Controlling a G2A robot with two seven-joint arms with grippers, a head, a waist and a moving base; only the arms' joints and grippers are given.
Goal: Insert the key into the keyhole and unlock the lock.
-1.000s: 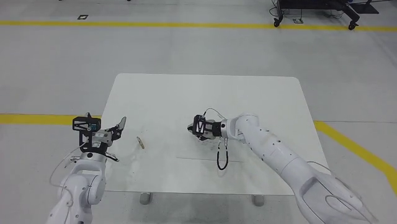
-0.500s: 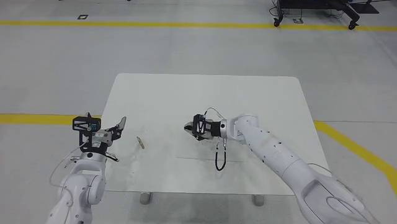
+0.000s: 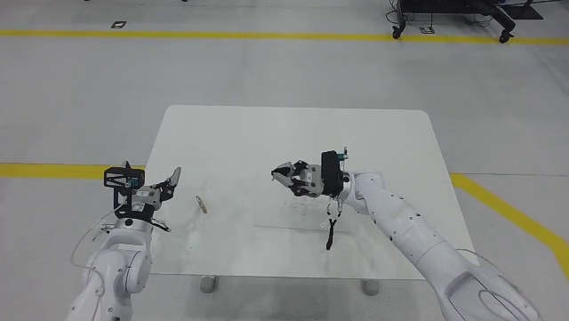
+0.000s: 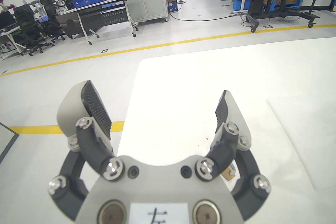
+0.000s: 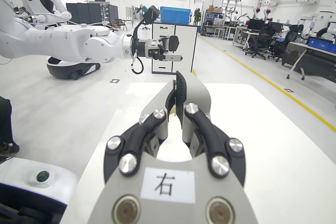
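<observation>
Padlock [image 3: 202, 203]: small, brass, rigid, probably light and prone to skid. It lies on the table [image 3: 356, 134] near my left gripper [image 4: 157, 93], fingers apart. I'd pinch its body flanks. My right gripper [image 5: 176, 83] has its fingers together; can't tell if they hold a key.

Left claw [image 3: 171, 180] at desk [image 3: 373, 134] left edge, partly out over floor. Lock [image 3: 202, 203] flat on desk, just right of it, toward front-left corner. Right claw [image 3: 283, 176] over desk middle, well right of lock, facing left claw.
</observation>
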